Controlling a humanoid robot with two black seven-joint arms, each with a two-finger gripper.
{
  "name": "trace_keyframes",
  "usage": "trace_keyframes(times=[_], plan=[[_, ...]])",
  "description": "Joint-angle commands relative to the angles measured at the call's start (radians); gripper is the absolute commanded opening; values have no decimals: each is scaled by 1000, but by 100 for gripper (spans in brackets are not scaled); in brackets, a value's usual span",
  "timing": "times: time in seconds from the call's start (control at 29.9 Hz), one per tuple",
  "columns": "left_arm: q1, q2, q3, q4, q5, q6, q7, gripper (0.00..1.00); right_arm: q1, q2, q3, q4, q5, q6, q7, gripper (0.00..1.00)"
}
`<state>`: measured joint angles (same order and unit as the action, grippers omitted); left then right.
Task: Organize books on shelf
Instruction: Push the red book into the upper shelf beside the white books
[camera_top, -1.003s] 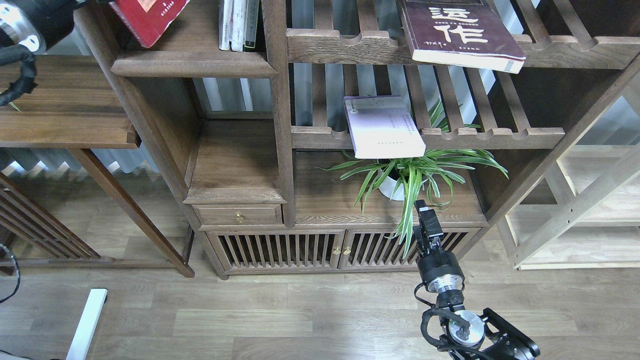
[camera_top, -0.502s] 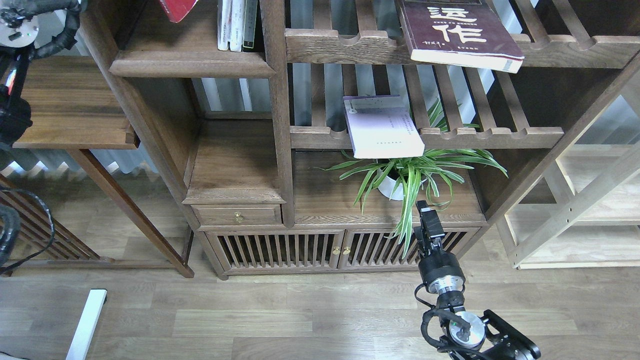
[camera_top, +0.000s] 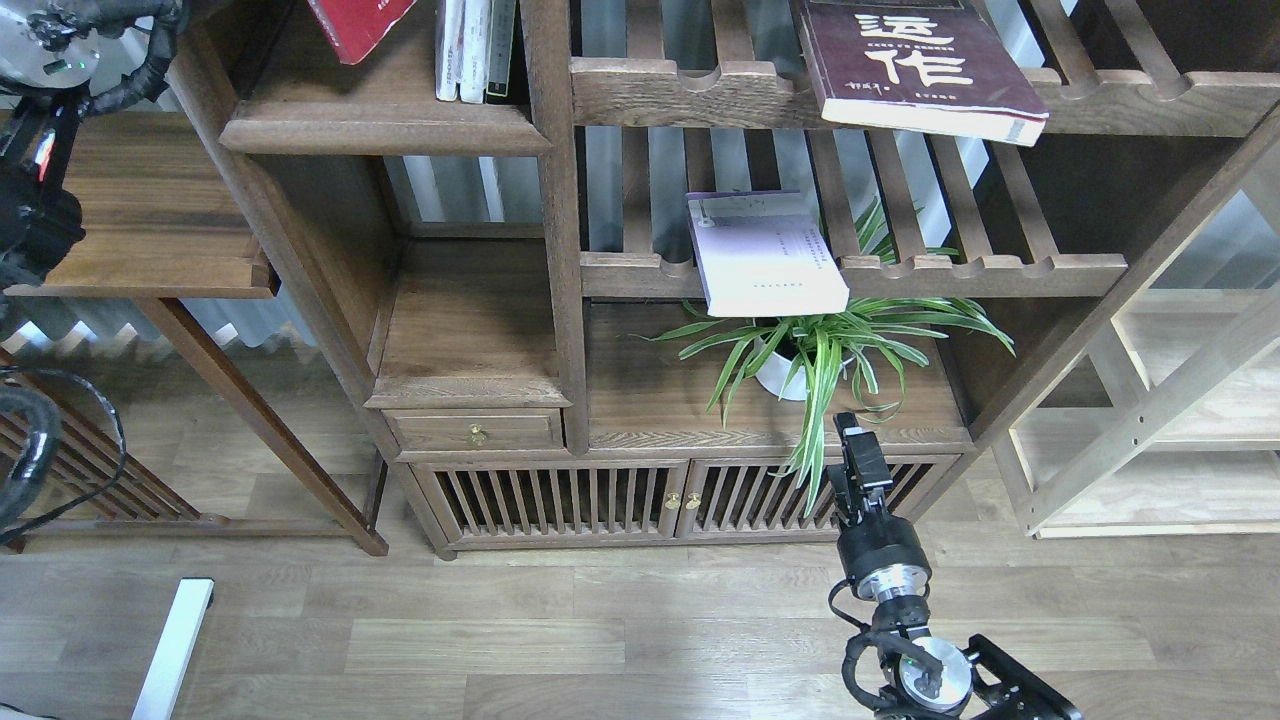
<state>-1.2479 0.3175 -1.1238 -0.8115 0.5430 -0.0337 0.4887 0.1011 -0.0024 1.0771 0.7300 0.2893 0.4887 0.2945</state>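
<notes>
Up top, bright red paperback (camera_top: 358, 22) tilted over solid dark-brown shelf board (camera_top: 385, 125), left gripper out of frame. Right gripper (camera_top: 856, 446) far below, fingers indistinct, grip unclear. Maroon book (camera_top: 915, 70) and lavender-white book (camera_top: 765, 255) on slatted racks above it.

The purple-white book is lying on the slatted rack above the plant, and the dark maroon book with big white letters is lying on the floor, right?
Not quite. In the head view the maroon book isn't on the floor; it lies on the upper slatted rack, poking out over its front rail. The pale lavender book does lie on the lower rack above the plant.
</notes>
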Motion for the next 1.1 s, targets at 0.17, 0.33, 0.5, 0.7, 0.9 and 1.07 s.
trace_keyframes(times=[0.17,0.33,0.5,0.7,0.9,1.07], plan=[[-5,-8,44,63,0,-34,0,9,-18,-1,14,14,7,0,2,100],[-7,-11,48,69,0,-38,0,9,-23,1,14,16,10,0,0,100],[-4,-20,45,71,-2,-38,0,8,-24,1,14,19,13,0,0,100],[-7,-31,48,87,-2,-40,0,8,-27,1,14,20,14,0,0,100],[-8,-35,52,127,-2,-38,0,8,-38,1,14,22,24,0,0,100],[-13,-40,52,137,-2,-38,-13,8,-40,1,14,22,28,0,0,100]])
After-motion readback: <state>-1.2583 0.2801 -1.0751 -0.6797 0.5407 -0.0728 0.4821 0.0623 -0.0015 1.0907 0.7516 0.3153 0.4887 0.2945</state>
